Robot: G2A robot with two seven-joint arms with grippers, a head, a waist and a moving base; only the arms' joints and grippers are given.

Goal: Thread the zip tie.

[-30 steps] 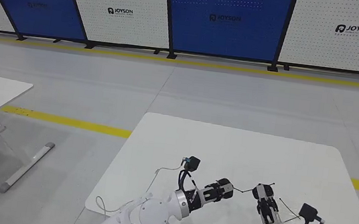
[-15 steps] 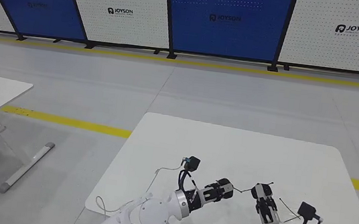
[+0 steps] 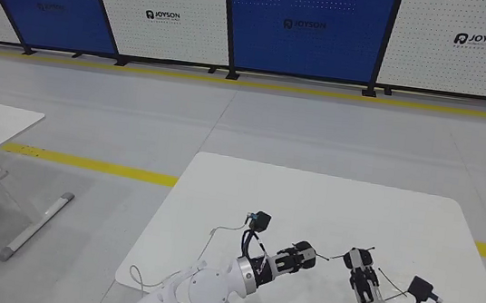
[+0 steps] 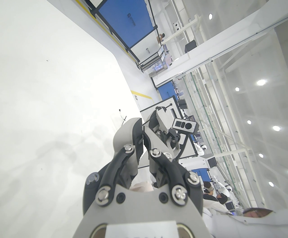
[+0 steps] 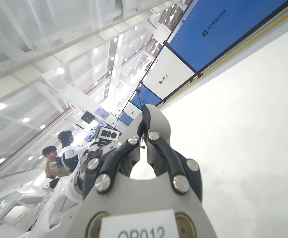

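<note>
Top: both arms sit over the near edge of the table [image 3: 328, 199], close together. The left gripper [image 3: 308, 255] points across at the right gripper [image 3: 357, 255]. Each holds a thin black zip tie, the ends nearly meeting between them, held off the tabletop, with a short end poking out past the right gripper on its far side. Can't tell the jaw gap from up here. Left wrist: the left gripper [image 4: 142, 131] has its jaws pinched together with no visible gap, pads clamped on one zip tie [image 4: 147, 122]. The strand ends just past its tips, short of the right gripper [image 4: 158, 115], and the white table [image 4: 56, 90] is underneath. Right wrist: the right gripper [image 5: 144, 112] is likewise closed all the way, with the other zip tie [image 5: 140, 99] caught between its ribbed pads. A short length sticks out past the fingertips and ends in a small blocky head, in the air and clear of the table [image 5: 225, 135]. Each arm grips its own tie, and no part of either that I can see touches the surface.
</note>
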